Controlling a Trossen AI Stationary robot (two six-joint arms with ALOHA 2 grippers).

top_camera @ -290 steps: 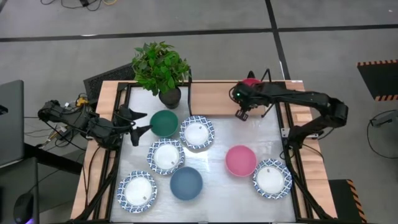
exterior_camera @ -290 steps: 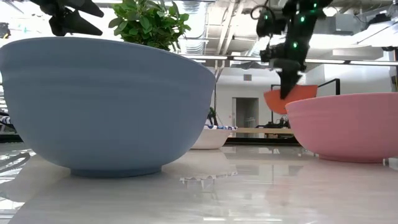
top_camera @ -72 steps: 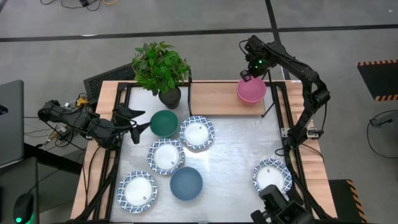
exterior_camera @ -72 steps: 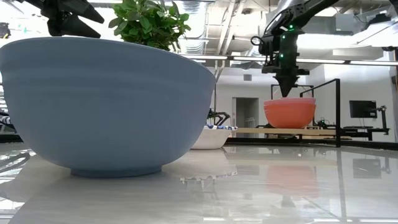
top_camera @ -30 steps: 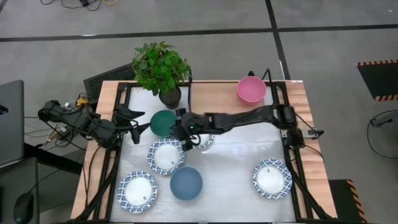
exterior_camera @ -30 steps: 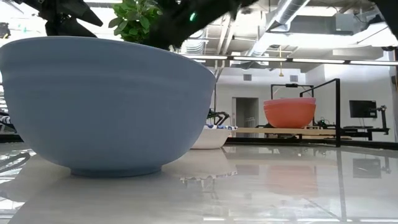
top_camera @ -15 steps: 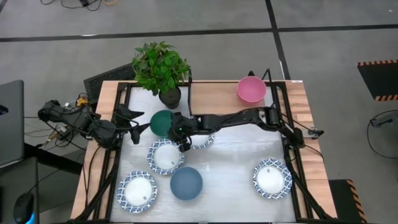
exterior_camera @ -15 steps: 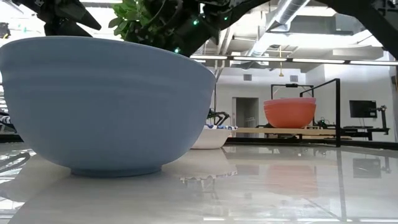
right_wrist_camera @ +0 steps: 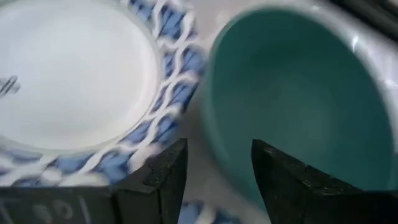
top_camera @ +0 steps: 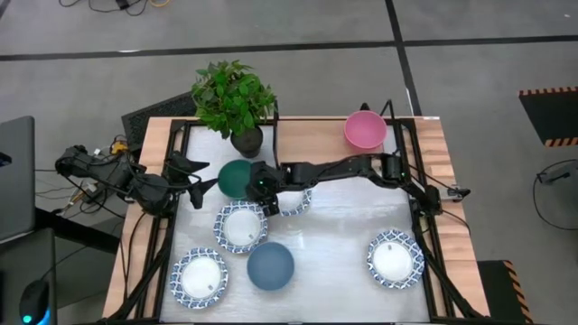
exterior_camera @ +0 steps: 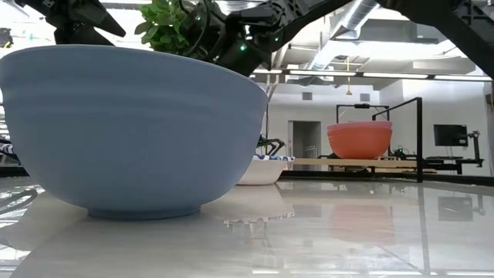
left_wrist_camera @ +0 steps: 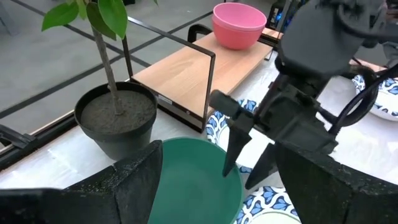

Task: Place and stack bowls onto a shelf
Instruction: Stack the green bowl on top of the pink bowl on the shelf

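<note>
From above, your right gripper (top_camera: 259, 190) has crept from the patterned bowl to the dark green bowl (top_camera: 237, 178), pink bowls (top_camera: 365, 129) stay stacked on the shelf (top_camera: 312, 143), right wrist view, fingers (right_wrist_camera: 163, 176) parted astride its rim, left gripper (top_camera: 206, 179) still waiting wide beside it

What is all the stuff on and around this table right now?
Patterned bowls: three showing, white with blue rims, on the metal tabletop; part of another shows under the right arm.
Green bowl: one, dark green, beside the plant pot.
Blue bowl: one, slate blue, front middle.
Pink bowls: two, stacked on the shelf's right end.
Shelf: one, light wood, back edge.
Plant: one, green, dark pot, back left.
Right gripper: open, straddling the green bowl's rim.
Left gripper: open, waiting left of the green bowl.
</note>
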